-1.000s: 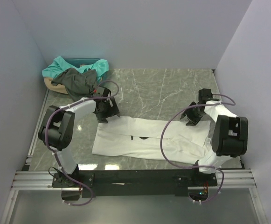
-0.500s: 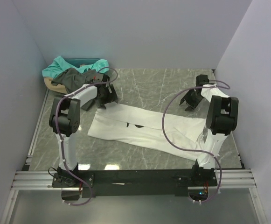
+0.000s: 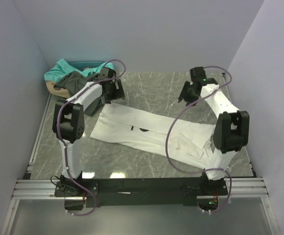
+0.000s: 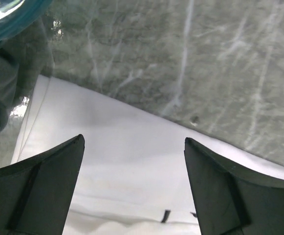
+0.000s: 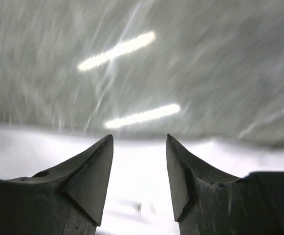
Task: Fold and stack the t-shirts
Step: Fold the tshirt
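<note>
The large t-shirt (image 3: 146, 134) lies in a long band across the middle of the worktop (image 3: 151, 93), slanting from the left centre toward the near right, where its end reaches the right arm. In the far left corner sits a basket (image 3: 50, 88) holding a rear t-shirt (image 3: 63, 68) and a front t-shirt (image 3: 80, 84) (the latter spills over toward the worktop). The left gripper (image 3: 113, 93) is between the basket and the band's far left corner; the right gripper (image 3: 188, 94) is behind the band's right half.
</note>
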`<state>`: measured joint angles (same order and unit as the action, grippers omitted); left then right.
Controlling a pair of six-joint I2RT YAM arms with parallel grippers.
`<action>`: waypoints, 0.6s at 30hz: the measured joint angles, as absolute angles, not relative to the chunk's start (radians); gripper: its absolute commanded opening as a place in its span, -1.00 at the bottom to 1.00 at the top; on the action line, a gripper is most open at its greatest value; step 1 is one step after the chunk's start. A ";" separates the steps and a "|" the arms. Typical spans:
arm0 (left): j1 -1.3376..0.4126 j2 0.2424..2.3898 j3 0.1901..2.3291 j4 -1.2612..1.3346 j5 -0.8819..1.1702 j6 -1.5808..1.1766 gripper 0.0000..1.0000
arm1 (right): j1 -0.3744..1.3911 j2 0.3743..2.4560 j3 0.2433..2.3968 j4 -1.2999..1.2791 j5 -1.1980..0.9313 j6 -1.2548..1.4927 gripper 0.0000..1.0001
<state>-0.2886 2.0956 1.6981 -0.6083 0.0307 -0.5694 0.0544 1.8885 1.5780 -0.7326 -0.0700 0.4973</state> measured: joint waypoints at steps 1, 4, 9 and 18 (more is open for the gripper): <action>-0.290 2.080 1.692 -0.606 0.031 -0.570 0.79 | 0.098 1.839 1.538 -0.737 -0.061 0.495 0.09; -0.294 2.001 1.643 -0.600 0.037 -0.574 0.79 | 0.233 1.708 1.407 -0.743 -0.036 0.499 0.06; -0.294 1.848 1.515 -0.585 0.038 -0.593 0.79 | 0.373 1.600 1.234 -0.775 0.003 0.531 -0.01; -0.294 1.712 1.262 -0.557 0.039 -0.634 0.79 | 0.414 1.553 1.011 -0.780 0.049 0.595 -0.15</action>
